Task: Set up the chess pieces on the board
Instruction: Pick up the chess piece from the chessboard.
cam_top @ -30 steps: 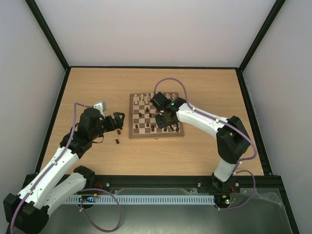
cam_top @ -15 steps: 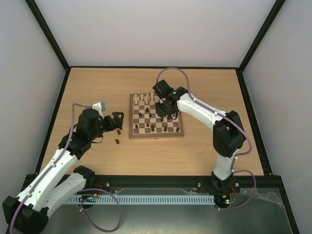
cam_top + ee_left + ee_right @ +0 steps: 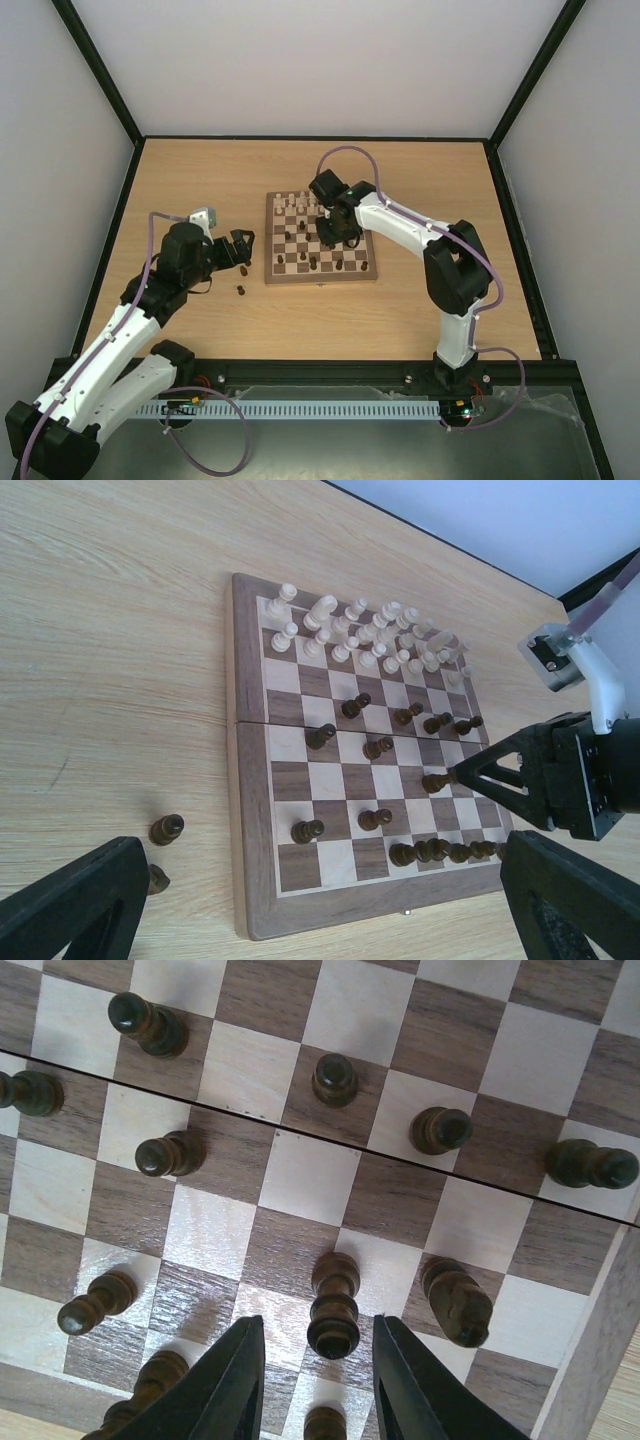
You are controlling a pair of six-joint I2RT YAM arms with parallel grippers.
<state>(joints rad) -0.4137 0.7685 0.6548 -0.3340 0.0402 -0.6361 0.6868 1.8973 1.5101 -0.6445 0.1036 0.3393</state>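
From above, the board [image 3: 320, 280] lies in the middle of the table [image 3: 420, 180]. The right gripper [image 3: 335, 235] hangs over it. The left gripper [image 3: 243, 251] sits beside it, near three loose dark pieces [image 3: 240, 290].

From the left wrist, the left fingers [image 3: 75, 905] stand wide apart, holding nothing. The cream pieces [image 3: 360, 630] crowd the far rows.

From the right wrist, the right fingers [image 3: 225, 1385] stand close on both sides of a dark piece [image 3: 333, 1310] on the board — I cannot tell if they pinch it.
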